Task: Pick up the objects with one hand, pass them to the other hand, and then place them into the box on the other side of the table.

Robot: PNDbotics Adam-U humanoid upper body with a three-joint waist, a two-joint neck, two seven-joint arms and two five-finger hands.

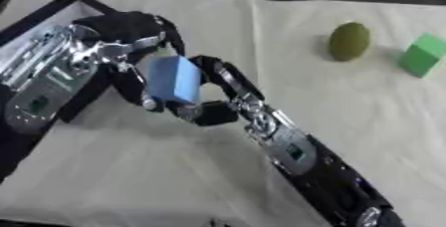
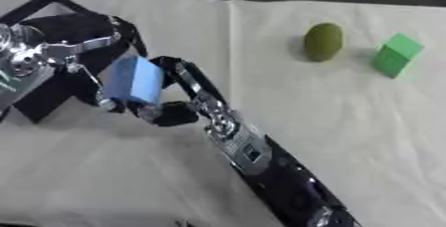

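A pale cream cloth covers the table, with a seam running down from the far edge and dark floor beyond it. Above the cloth's left part the two arms meet around a light-blue rectangular foam-like block, held up off the surface. The right hand, coming up from the lower right corner, has its fingers curled around the block's right and lower sides. The left hand reaches in from the left with fingers bent over the block's top and left face, so both appear to pinch it at once (the exact contact of the left fingertips is hard to make out).

This looks like the middle of the hand-over. To do it well, the receiving left hand should close fully on the block before the right one lets go, and the right fingers should then open and draw back sideways without dragging the block along.

The black-rimmed shallow box lies just behind and under the left arm at the table's left edge, near enough for a short carry. Nothing lies between block and box except the left arm itself. Well apart on the right rest an olive-green oval fruit and a bright green cube, close to each other and untouched.
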